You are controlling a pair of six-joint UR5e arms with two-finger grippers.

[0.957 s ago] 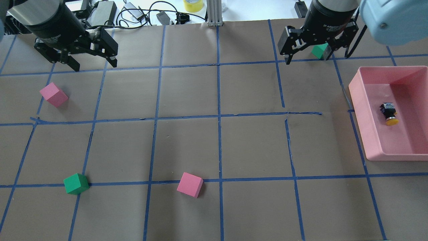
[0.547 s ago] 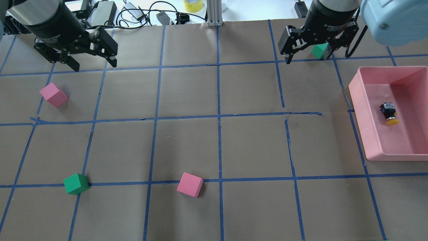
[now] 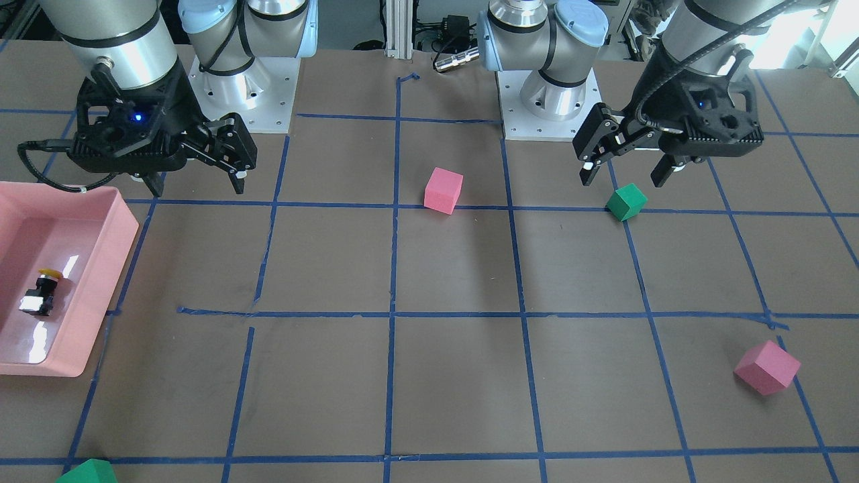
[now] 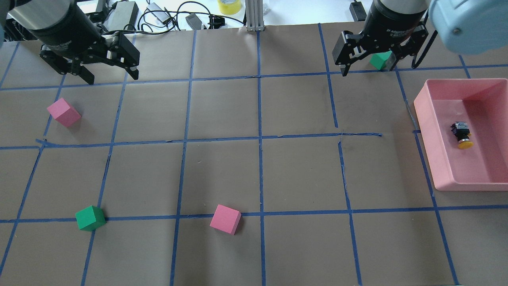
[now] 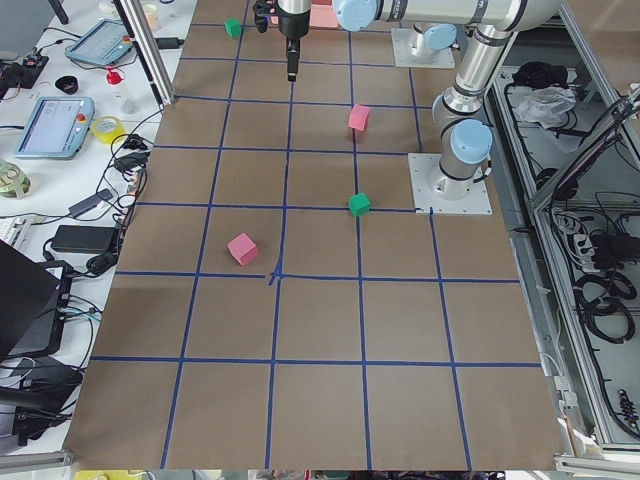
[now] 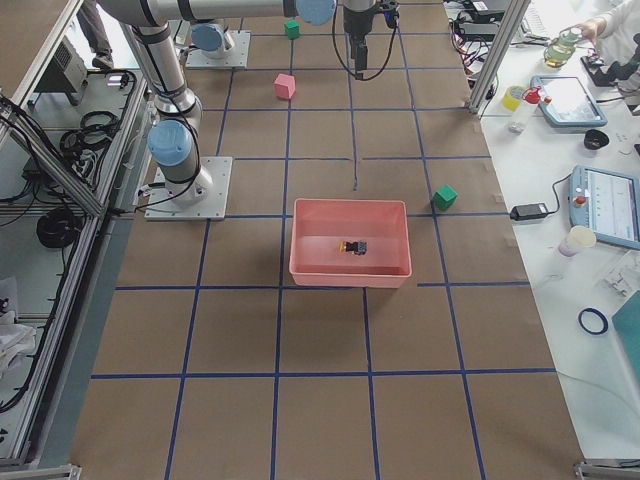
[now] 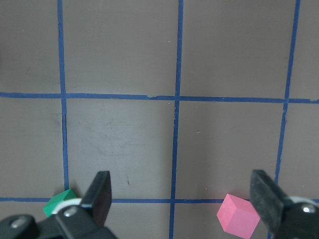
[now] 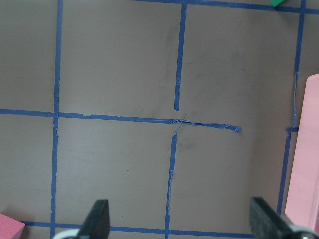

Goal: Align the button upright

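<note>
The button lies on its side inside the pink tray at the table's right, its yellow cap toward the near side. It also shows in the front view and the right side view. My right gripper hangs open and empty above the far part of the table, left of the tray and well away from the button. The tray's edge shows in its wrist view. My left gripper hangs open and empty at the far left.
A green cube sits near the table's far edge. A pink cube lies near the left gripper. A green cube and a pink cube lie near the front. Cables and tape lie beyond the far edge.
The right gripper has shifted slightly to the right, still open. The left gripper, button and cubes have not moved.
</note>
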